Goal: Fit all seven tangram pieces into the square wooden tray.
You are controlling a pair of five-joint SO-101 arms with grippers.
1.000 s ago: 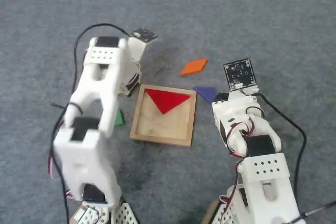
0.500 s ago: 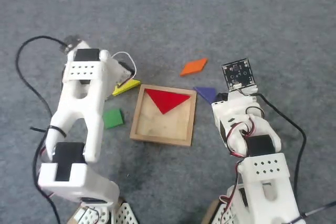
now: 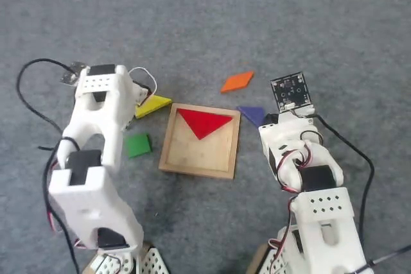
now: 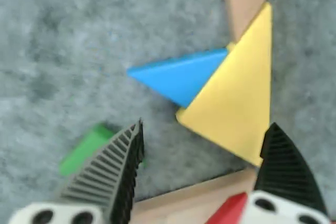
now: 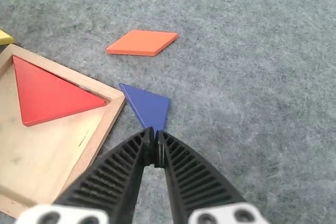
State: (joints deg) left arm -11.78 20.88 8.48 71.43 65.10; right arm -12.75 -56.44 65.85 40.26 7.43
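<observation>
Beside tray (image 3: 166, 149), ten o'clock: yellow triangle (image 4: 236, 103) is lying against blue triangle (image 4: 178, 74).
Left gripper (image 4: 205, 126): jaws are gaping over yellow triangle; should be straddling its edges, sparing blue triangle.
Right gripper (image 5: 156, 132): jaws are sitting closed, empty.

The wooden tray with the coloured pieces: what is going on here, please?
Only a red triangle lies in the square wooden tray. The open left tool hangs over a yellow triangle beside a bright blue triangle. The right tool, shut and holding nothing, is near a dark blue triangle. An orange parallelogram and a green square lie outside.
</observation>
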